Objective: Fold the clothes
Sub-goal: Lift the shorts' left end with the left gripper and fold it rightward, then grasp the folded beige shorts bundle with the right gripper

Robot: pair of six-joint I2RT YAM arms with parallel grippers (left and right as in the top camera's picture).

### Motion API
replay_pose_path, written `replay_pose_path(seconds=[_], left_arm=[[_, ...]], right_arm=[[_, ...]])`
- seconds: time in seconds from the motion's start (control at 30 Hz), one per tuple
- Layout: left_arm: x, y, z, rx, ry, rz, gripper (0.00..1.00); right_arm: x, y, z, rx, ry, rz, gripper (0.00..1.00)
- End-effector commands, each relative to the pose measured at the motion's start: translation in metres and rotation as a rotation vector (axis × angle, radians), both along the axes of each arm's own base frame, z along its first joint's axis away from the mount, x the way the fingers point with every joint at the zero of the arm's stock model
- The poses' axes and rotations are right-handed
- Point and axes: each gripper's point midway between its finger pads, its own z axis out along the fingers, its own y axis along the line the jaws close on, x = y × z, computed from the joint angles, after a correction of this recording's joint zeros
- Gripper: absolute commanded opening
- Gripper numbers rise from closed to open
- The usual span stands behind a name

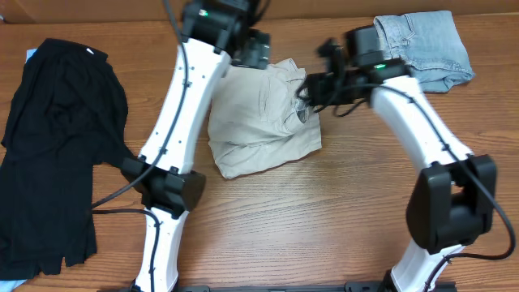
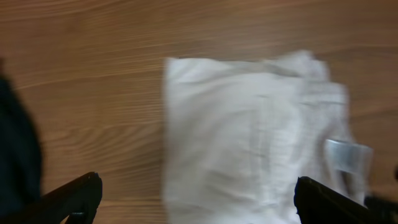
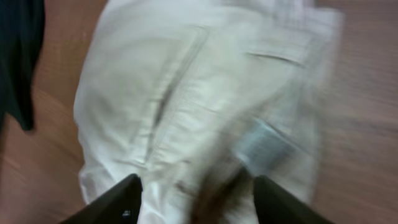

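Wooden table (image 1: 324,211) is carrying three garments, nothing else on it. Far left, the black garment (image 1: 57,146) is lying spread out flat, well apart from the work, likely parked there so it isn't snagging. The left arm is reaching up and across the middle, putting the left gripper (image 1: 255,50) at the far left corner of the shorts (image 1: 263,118). In its wrist view, the left gripper (image 2: 199,202) is standing with jaws spread fully wide, gripping nothing, hanging over the pale cloth (image 2: 249,137). The shorts are sitting mid-table as a compact, roughly square bundle with layers stacked, so I'm reading the fold as still unfinished, with the cloth rumpled and askew. The right gripper (image 1: 312,85) is hovering over the bundle's far right corner. In the right wrist view, its jaws (image 3: 199,202) are standing partway apart with no cloth pinched between them that I can make out, though the frame is blurring. Below it, the pocket seam (image 3: 174,93) and the small label (image 3: 261,146) are showing on the top layer. The two grippers are flanking the far edge, which fits either letting go of a flap or setting up to smooth it. I can't tell which. Far right, the denim piece (image 1: 426,45) is lying folded at the back edge, just behind the right arm and not touching the shorts.
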Motion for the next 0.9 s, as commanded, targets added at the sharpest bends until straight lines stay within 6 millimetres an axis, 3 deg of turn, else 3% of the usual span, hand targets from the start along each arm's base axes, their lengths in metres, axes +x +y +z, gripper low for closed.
replay_pose_path(seconds=[0.0,0.23,0.27,0.5,0.67,0.87], left_arm=[[0.011,0.053,-0.006,0.047,0.005,0.162,1.00],[0.013,0.076,-0.024,-0.085,0.091,0.201,1.00],[0.011,0.075,-0.029,-0.111,0.115,0.196,1.00],[0.005,0.065,-0.049,-0.103,0.174,0.180,1.00],[0.001,0.056,-0.064,-0.092,0.212,0.162,1.00],[-0.006,0.052,-0.085,-0.076,0.265,0.156,1.00]], right_arm=[[0.004,0.015,-0.001,-0.179,-0.111,0.024,0.67],[-0.006,0.022,-0.031,-0.291,-0.061,0.005,0.70],[-0.011,0.016,-0.046,-0.300,-0.009,-0.019,0.70],[-0.026,-0.004,-0.091,-0.351,0.162,-0.064,0.70],[-0.032,-0.014,-0.100,-0.363,0.222,-0.112,0.70],[-0.034,-0.040,-0.102,-0.397,0.274,-0.189,0.70]])
